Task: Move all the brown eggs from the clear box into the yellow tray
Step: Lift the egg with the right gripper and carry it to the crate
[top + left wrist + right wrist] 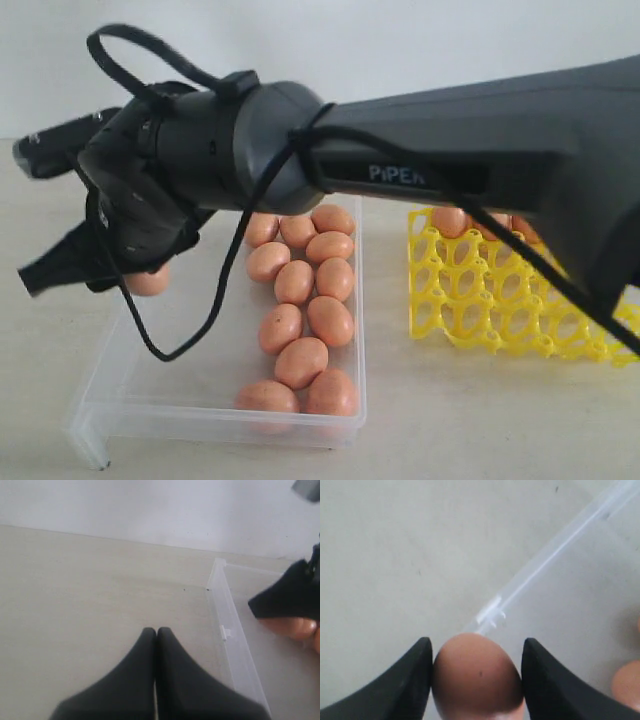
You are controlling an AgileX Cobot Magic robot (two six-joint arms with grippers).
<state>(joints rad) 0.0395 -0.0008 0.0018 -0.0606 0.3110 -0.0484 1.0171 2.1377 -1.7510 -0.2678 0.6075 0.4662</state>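
The brown eggs (294,281) sit mostly in the clear box (215,418), but one egg (477,680) is pinched between the fingers of the right hand (477,647), which reaches across to the box's left part. That egg sits out at the fingertips, its end poking past them, so the smooth shell could slip on the way right. The path to the yellow tray (470,300) runs over the cluster, and a drop there would likely crack more than one. Too hard a squeeze would crush it. The black cable (163,357) loops down from the arm toward the box and could drag across eggs as the arm swings. Counted: twelve eggs in the box, along its right side from near to far; one in the hand; two showing in the tray's far row, perhaps a third, the arm hiding the rest. One box, one tray, both on the counter (450,430). The left hand (156,632) is empty, fingers pressed together over the counter left of the box.
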